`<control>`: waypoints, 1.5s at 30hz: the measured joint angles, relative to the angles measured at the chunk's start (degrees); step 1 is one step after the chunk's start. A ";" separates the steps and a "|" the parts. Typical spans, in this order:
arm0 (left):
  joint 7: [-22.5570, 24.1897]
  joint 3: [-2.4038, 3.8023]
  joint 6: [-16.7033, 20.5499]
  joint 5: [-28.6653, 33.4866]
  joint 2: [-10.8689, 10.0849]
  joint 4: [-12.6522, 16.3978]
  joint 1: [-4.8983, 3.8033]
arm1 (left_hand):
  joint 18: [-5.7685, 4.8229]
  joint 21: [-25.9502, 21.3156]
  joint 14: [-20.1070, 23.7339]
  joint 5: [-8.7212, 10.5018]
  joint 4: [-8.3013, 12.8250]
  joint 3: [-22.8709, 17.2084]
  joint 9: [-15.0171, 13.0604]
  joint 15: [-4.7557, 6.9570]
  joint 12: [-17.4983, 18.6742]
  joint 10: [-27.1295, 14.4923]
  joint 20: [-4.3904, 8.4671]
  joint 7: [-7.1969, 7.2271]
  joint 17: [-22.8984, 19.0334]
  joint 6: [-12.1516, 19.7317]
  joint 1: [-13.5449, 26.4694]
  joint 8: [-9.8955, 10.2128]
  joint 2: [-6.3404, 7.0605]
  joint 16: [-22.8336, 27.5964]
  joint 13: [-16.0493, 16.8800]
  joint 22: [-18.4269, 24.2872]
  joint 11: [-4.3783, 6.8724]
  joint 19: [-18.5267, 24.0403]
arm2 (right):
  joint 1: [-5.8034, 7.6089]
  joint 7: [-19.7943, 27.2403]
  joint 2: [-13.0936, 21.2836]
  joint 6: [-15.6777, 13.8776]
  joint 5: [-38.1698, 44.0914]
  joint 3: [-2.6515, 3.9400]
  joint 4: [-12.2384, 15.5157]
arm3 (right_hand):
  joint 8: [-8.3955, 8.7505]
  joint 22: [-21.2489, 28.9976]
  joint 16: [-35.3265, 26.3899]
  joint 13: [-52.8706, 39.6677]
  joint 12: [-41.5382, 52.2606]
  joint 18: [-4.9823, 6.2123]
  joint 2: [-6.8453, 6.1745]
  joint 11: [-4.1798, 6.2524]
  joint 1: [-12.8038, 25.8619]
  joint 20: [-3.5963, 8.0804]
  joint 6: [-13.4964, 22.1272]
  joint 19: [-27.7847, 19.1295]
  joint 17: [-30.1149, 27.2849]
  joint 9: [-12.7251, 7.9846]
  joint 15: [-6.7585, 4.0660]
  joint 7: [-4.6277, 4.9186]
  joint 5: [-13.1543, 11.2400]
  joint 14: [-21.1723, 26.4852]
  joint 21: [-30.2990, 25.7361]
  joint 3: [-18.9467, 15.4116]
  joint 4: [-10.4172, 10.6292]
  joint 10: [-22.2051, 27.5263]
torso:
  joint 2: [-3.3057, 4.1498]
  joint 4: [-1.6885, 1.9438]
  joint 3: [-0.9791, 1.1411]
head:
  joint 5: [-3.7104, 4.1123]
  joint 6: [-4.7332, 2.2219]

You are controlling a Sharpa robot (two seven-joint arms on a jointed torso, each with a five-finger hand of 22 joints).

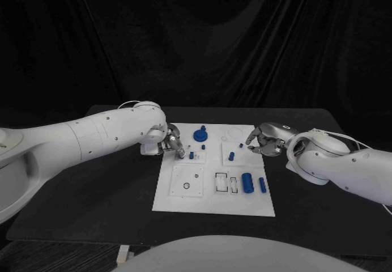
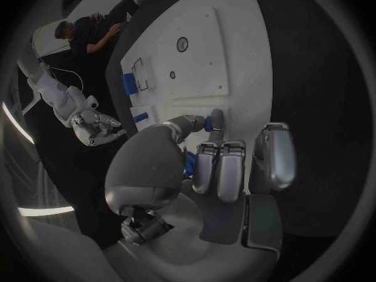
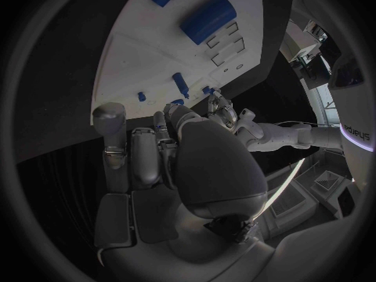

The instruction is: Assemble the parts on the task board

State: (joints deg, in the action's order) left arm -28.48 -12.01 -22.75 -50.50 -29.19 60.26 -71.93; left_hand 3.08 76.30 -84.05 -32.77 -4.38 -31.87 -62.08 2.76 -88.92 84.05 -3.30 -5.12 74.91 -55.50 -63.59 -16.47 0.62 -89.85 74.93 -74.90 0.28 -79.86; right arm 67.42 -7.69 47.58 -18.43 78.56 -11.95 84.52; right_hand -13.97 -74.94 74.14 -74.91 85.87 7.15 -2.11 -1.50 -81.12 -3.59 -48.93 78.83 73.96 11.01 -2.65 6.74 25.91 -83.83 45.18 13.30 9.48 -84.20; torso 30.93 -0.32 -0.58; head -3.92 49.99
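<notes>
Apparently left hand (image 1: 169, 140) pinches blue part (image 2: 208, 123) over task board (image 1: 214, 204); right hand (image 1: 263, 141) curled, empty

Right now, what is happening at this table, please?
A two-armed robot is assembling small blue parts on the white task board. Its left hand is at the board's left edge, its fingers touching a small blue peg. Its right hand hovers at the right edge, apparently holding nothing. Two blue cylinders lie nearer the robot.
</notes>
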 measured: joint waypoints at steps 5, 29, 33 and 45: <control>0.02 0.01 0.11 0.00 0.03 -0.03 0.05 | 0.00 -0.33 0.00 2.34 0.54 0.54 -0.06 0.00 0.00 0.00 -0.23 0.02 0.00 0.01 -0.01 0.49 -0.01 0.00 0.00 0.00 0.00 0.23 | -0.10 0.00 0.00 0.00 0.00 0.00 -0.01 | 0.00 0.00 0.00 0.00 0.00 0.00 0.00 0.00 0.00 0.00 0.00 0.00 0.00 0.00 0.00 0.00 0.00 0.00 0.00 0.00 -0.01 0.00 | 0.00 0.00 0.01 | -0.07 0.00; 0.28 0.00 2.78 0.22 -0.06 0.15 0.18 | 0.00 -1.42 0.00 20.56 0.19 4.21 3.11 -0.83 0.23 -0.02 -1.23 0.22 0.00 3.73 0.07 4.39 -3.00 0.00 0.00 0.00 -1.00 1.23 | -0.17 -0.01 0.00 0.05 0.00 0.00 -0.03 | 0.00 0.02 0.00 0.00 0.00 0.00 0.00 0.00 0.00 0.00 0.00 0.00 -0.10 0.01 0.00 0.00 0.00 0.00 -0.37 0.17 0.16 0.00 | 0.04 0.13 0.03 | -0.14 0.00; 0.21 0.00 3.02 0.25 -0.13 0.21 0.20 | 0.00 -1.64 0.00 21.05 -0.44 5.16 3.52 -0.82 0.23 -0.02 -1.23 0.12 0.00 4.03 0.38 4.88 -2.70 0.00 0.00 0.00 -1.00 1.23 | -0.19 -0.01 -0.03 0.05 0.00 0.00 -0.06 | 0.00 0.02 0.00 0.00 0.00 0.00 0.00 0.00 0.00 0.00 0.00 0.00 -0.10 0.01 0.00 0.00 0.00 0.00 -0.37 0.17 0.16 0.00 | 0.03 0.13 0.02 | -0.20 0.00; 0.26 0.01 3.92 0.38 -0.43 0.43 0.36 | 0.00 -1.64 0.01 21.07 -0.35 5.72 3.99 -0.82 0.46 -0.06 -1.44 -0.21 0.00 4.54 0.73 5.34 -2.77 0.00 0.00 0.00 -1.04 1.44 | -0.36 -0.01 -0.21 0.08 0.00 0.00 -0.18 | 0.00 0.03 0.00 0.00 0.00 0.00 0.00 0.00 0.00 0.00 0.00 0.00 -0.10 -0.04 0.00 0.00 0.00 0.00 -0.65 0.48 0.16 0.00 | -0.05 0.07 0.01 | -0.33 0.00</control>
State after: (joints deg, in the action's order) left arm -28.22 -12.00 -18.83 -50.12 -29.62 60.68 -71.57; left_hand 3.08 74.66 -84.04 -11.71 -4.73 -26.15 -58.09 1.94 -88.46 83.99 -4.73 -5.33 74.91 -50.96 -62.86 -11.13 -2.15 -89.85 74.93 -74.90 -0.76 -78.42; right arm 67.07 -7.70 47.37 -18.35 78.56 -11.95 84.34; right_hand -13.97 -74.91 74.14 -74.91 85.87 7.15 -2.10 -1.50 -81.12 -3.59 -48.93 78.83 73.86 10.97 -2.65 6.74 25.91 -83.83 44.52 13.77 9.64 -84.20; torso 30.88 -0.25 -0.58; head -4.25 49.99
